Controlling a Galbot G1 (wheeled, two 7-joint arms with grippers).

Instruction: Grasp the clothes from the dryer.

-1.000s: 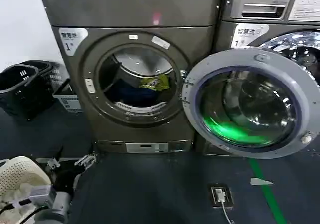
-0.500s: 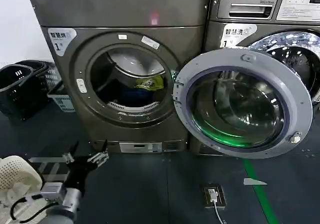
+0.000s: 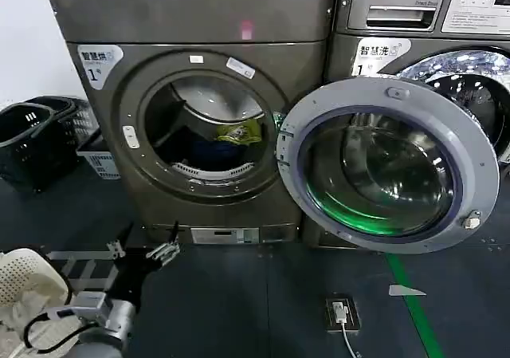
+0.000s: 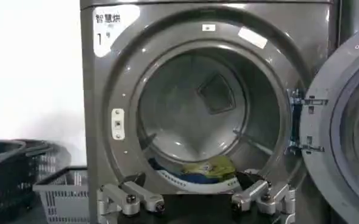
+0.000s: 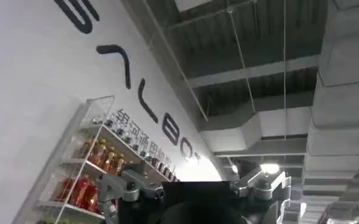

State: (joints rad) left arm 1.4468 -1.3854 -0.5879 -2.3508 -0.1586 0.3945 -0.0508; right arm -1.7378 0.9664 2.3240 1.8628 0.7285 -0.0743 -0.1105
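The dryer (image 3: pixel 191 23) stands with its round door (image 3: pixel 478 163) swung open to the right. Inside the drum lie the clothes: a yellow-green garment (image 3: pixel 239 132) on top of dark navy fabric (image 3: pixel 203 152). The left wrist view looks straight into the drum, with the yellow-green piece (image 4: pixel 206 168) and the navy fabric (image 4: pixel 188 179) at its front lip. My left gripper (image 3: pixel 142 250) hangs low in front of the dryer's base, open and empty, well short of the porthole (image 4: pixel 197 205). My right gripper (image 5: pixel 197 190) points up at the ceiling, open, holding nothing.
Black baskets (image 3: pixel 28 139) and a light grey basket (image 3: pixel 100 160) stand left of the dryer. A white basket (image 3: pixel 24 282) sits beside my left arm. The LG machine (image 3: pixel 414 15) is behind the open door. A floor socket with cable (image 3: pixel 341 312) and green tape (image 3: pixel 414 310) mark the floor.
My left gripper has come up and forward from the lower left toward the dryer's base, staying open. The head view has shifted a little to the right.
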